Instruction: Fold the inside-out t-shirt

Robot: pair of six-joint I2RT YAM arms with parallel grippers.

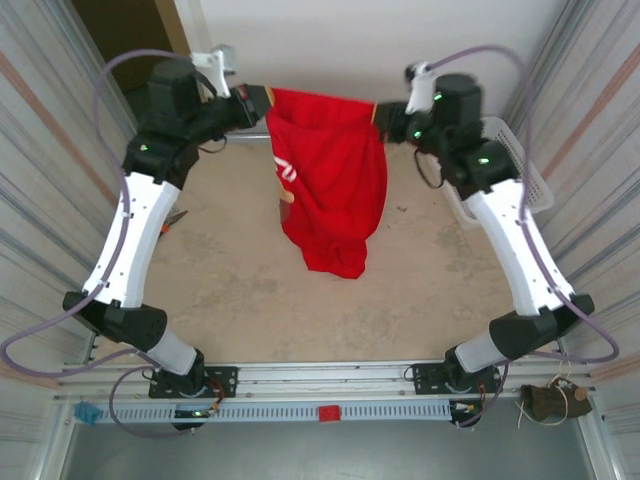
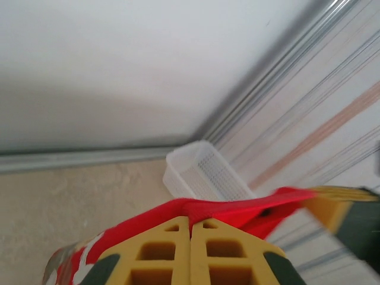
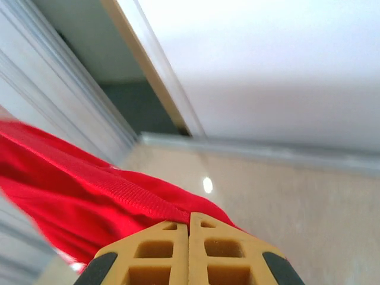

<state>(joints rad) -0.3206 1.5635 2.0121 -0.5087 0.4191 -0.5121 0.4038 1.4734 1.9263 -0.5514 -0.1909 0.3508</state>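
Bright red t-shirt (image 1: 330, 180), white print, hanging stretched above table, bottom bunched

Count at this frame: 1 red t-shirt (image 1: 335, 190). 2 arms: left arm (image 1: 125, 235), right arm (image 1: 520, 250), one to each side of the t-shirt. 2 tools: left tool (image 1: 260, 104), right tool (image 1: 383, 121), one at each top corner of the t-shirt. 1 white mesh basket (image 1: 522, 165), right of the t-shirt. 1 small orange item (image 1: 175, 217), kind unclear, left of the t-shirt. 1 bench (image 1: 240, 290). On the rail (image 1: 300, 375) nearer than the t-shirt: 1 red tab (image 1: 328, 413), 1 blue tab (image 1: 88, 411).
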